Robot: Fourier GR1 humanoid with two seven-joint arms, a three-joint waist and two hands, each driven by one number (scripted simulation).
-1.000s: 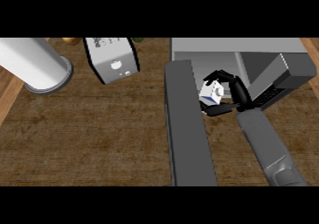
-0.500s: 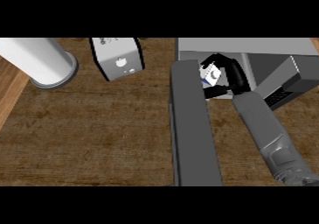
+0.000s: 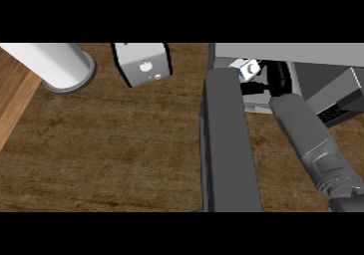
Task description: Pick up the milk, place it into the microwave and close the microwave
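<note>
The microwave (image 3: 287, 51) stands at the top right of the head view, and its dark grey door (image 3: 227, 144) is swung open toward me across the counter. My right forearm comes up from the lower right and reaches into the opening. At its end, my right hand (image 3: 271, 82) is curled round the milk (image 3: 247, 68), a small white carton with blue print. The carton sits just inside the cavity near the door's hinge side, and the hand hides part of it. My left hand shows nowhere.
A white cylinder on a grey base (image 3: 52, 64) stands at the top left. A grey box with a white front (image 3: 144, 63) sits between it and the microwave. The brown wooden counter (image 3: 110, 149) gives way to a lighter strip (image 3: 8, 94) at the left.
My right arm has pushed forward, carrying the milk from in front of the opening into the microwave's cavity. The door has stayed open.
</note>
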